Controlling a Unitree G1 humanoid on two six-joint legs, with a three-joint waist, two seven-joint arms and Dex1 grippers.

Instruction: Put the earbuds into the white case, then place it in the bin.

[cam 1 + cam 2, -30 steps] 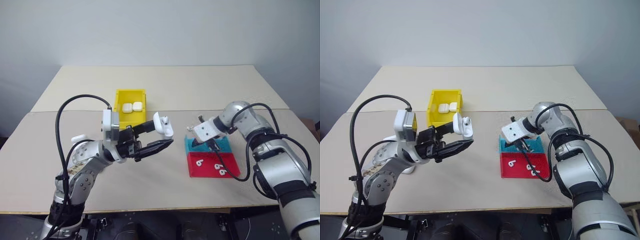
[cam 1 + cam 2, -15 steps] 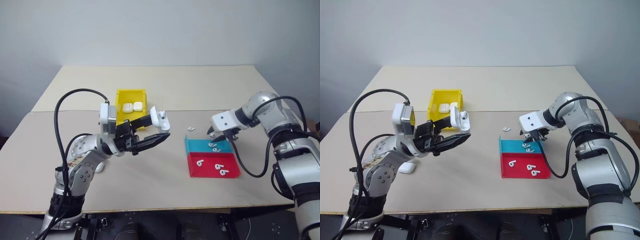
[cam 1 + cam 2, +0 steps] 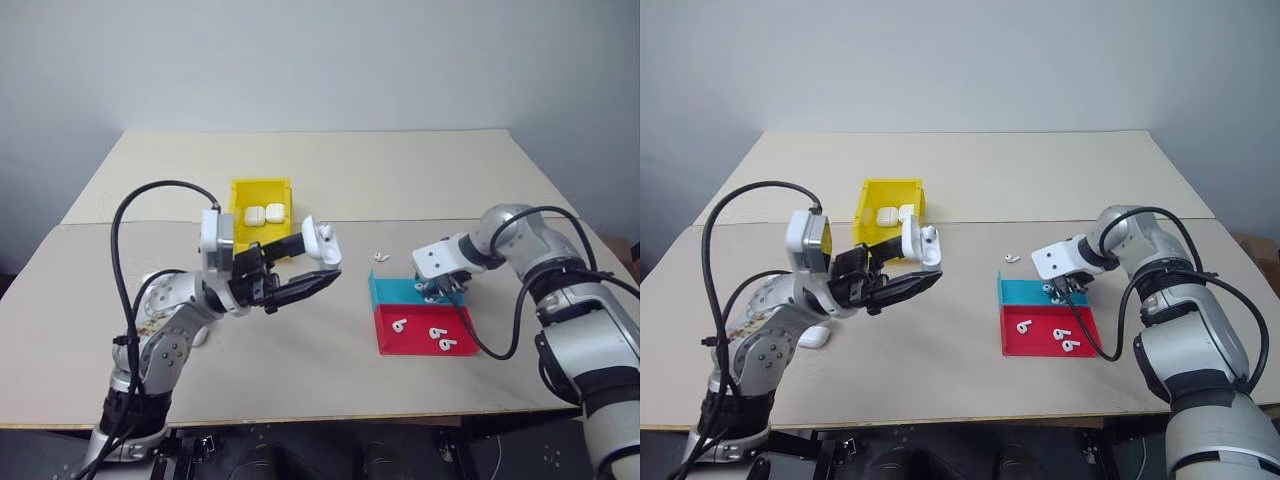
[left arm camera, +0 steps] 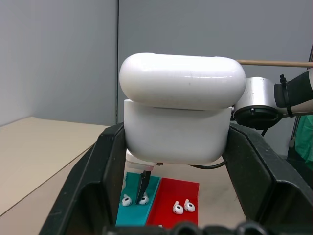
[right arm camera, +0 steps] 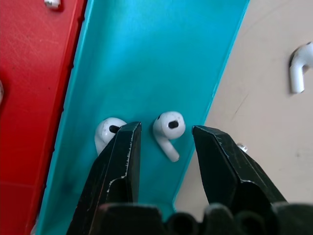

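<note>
The left gripper (image 3: 300, 267) clamped a small glossy white earbud case (image 3: 322, 243), lid ajar, above the beige table (image 3: 330, 180) near the tall yellow plastic bin (image 3: 262, 189). The right gripper (image 5: 164, 142) stood parted around one tiny white earbud (image 5: 168, 127) in the shallow cyan tray (image 5: 146, 58).

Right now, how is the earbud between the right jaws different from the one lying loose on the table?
The earbud between the right gripper's jaws lies inside the cyan tray; the loose earbud lies on the bare table, outside the tray. The first sits framed by open jaws, beside another earbud; the loose one lies alone. Both are small, glossy white and stemmed.
</note>
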